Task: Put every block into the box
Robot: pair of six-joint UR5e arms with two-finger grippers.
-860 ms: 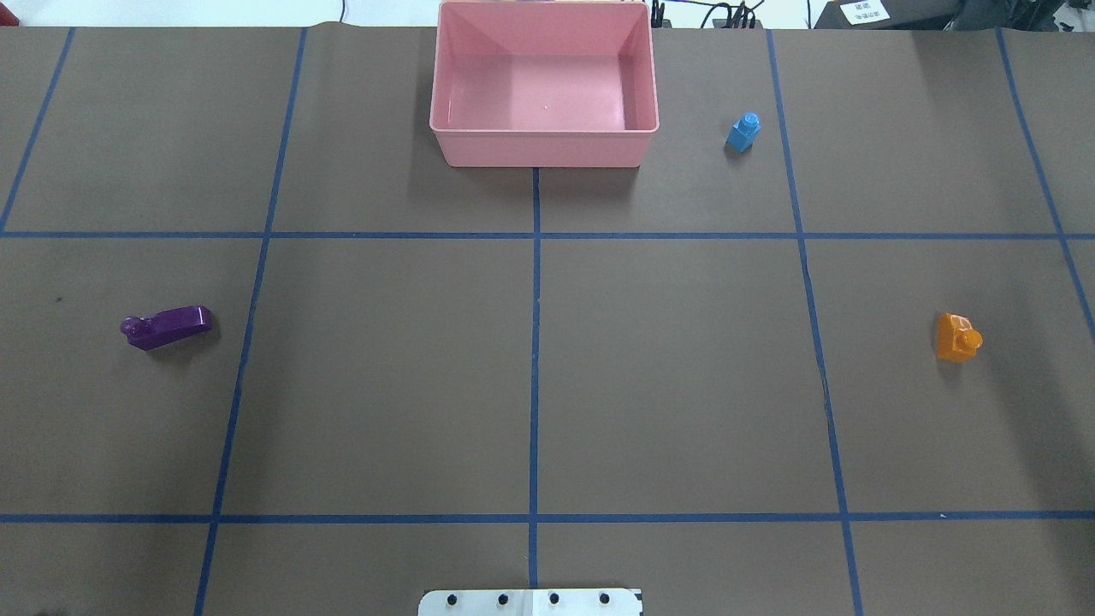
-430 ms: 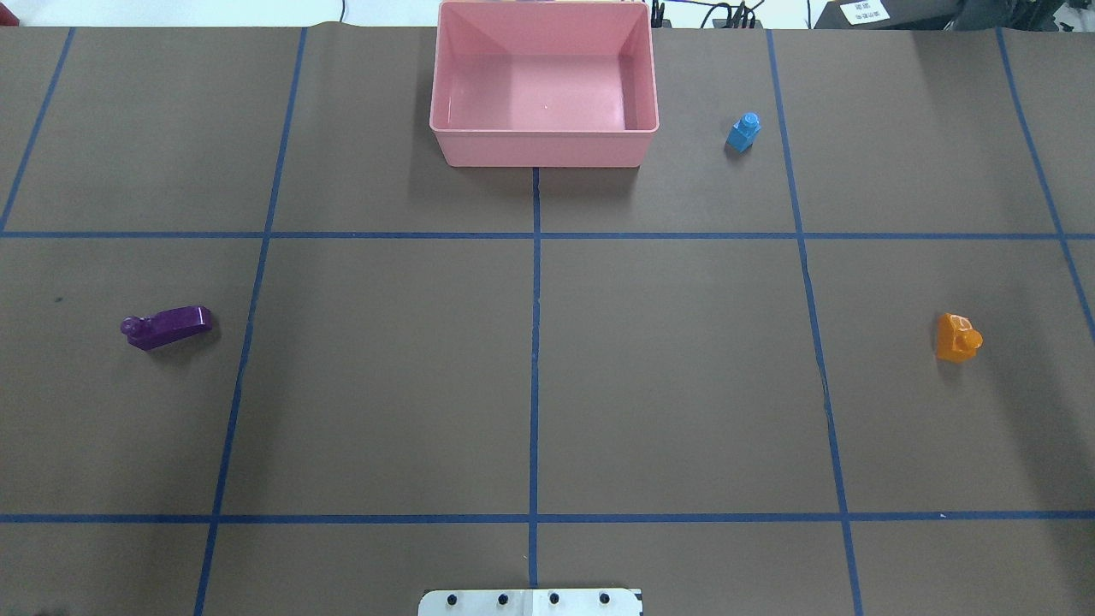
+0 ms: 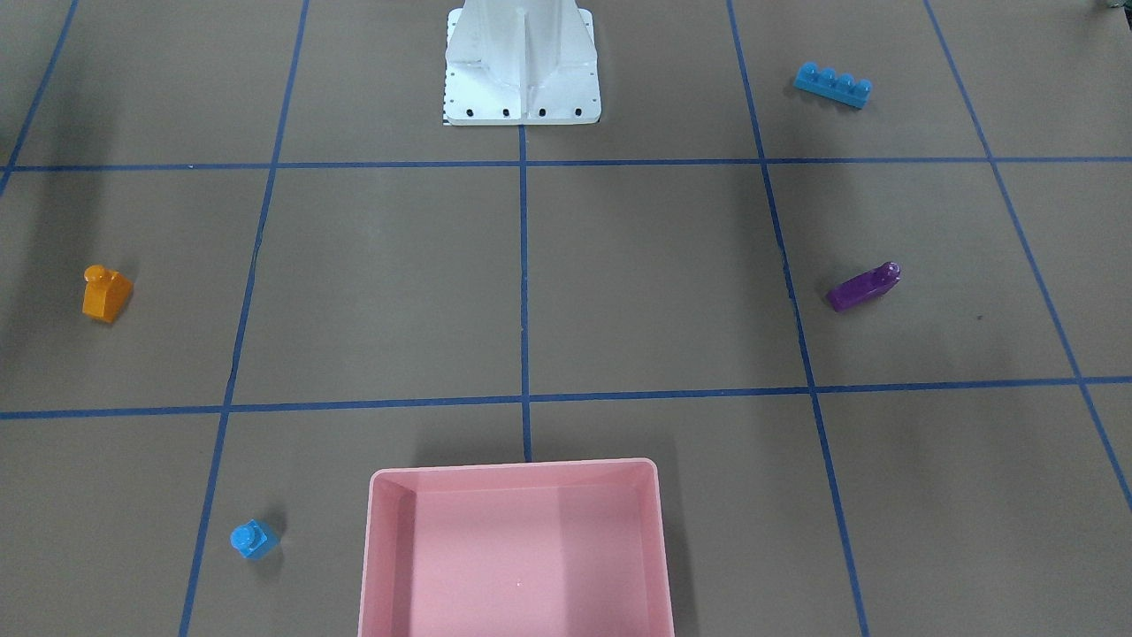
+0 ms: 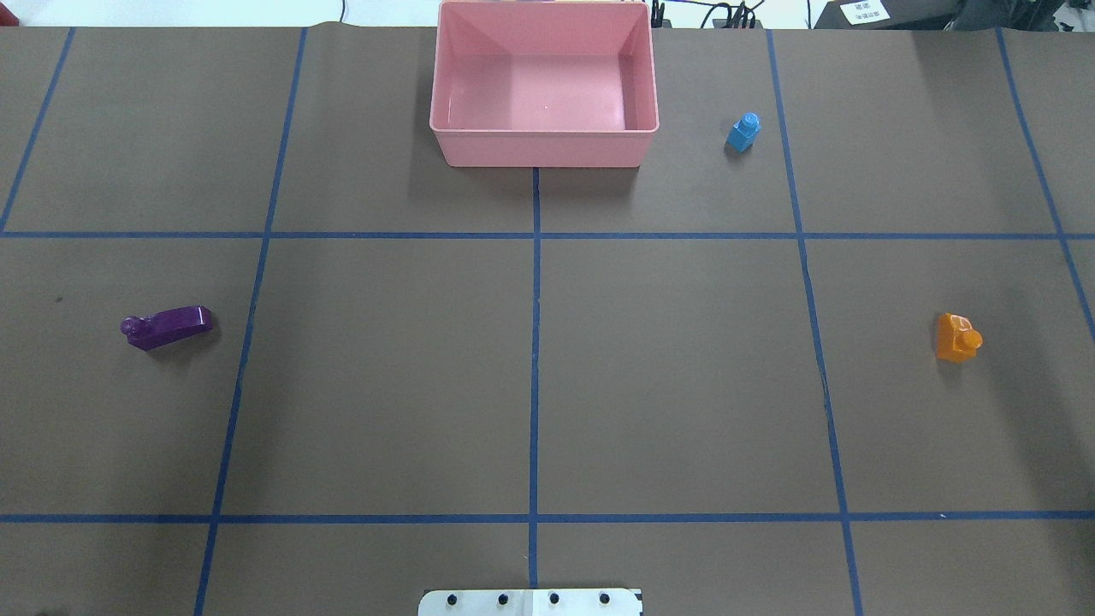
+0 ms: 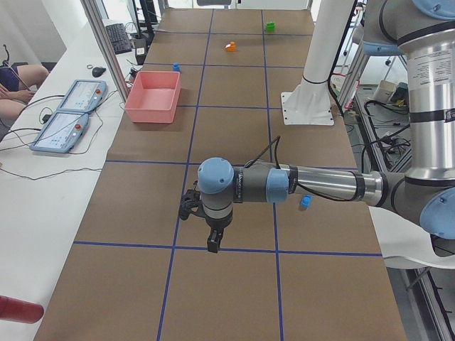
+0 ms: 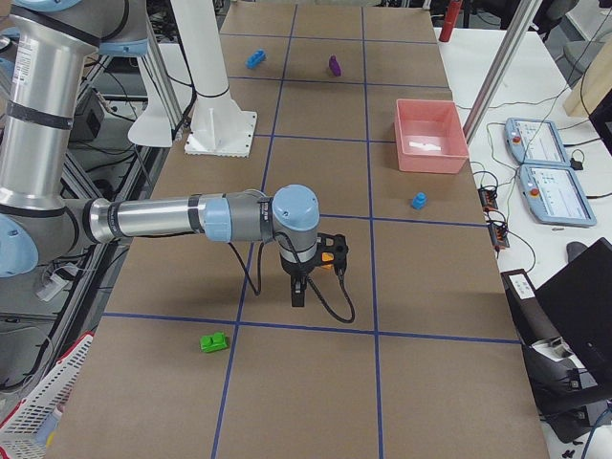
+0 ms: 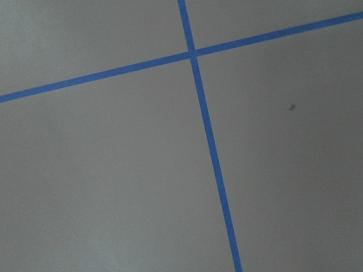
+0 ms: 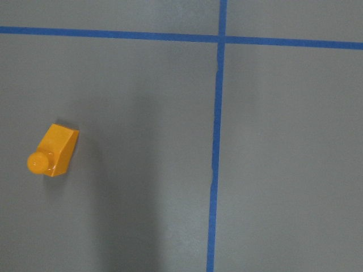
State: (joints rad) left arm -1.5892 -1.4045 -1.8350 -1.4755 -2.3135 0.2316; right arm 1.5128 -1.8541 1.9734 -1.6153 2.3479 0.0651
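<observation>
Nothing on the table [image 4: 684, 385] had shifted since the earlier overhead pictures: you had the purple brick [image 4: 167, 326], the small blue brick [image 4: 743, 133] and the orange brick [image 4: 957, 337] lying just where they were. The pink box [image 4: 544, 147] sat at the far edge, in the middle, and all five bricks lay outside it.

Seen from over the robot's shoulders, the small blue brick stood just right of the box. The purple one lay on its side well off to the left, and the orange one well off to the right. The long blue brick [image 3: 832, 85] rested near the robot's side, left of the white base [image 3: 522, 80]. The green brick [image 6: 214, 341] lay beyond the orange one, further out to the right.

Your left claw [image 5: 212, 245] pointed down above a blue tape line [image 7: 207, 136], and its wrist camera showed only tape and table. Your right claw [image 6: 298, 296] pointed down close to the orange brick without touching it. Both claws showed only in the side views, so you cannot tell whether either was clenched or released.
</observation>
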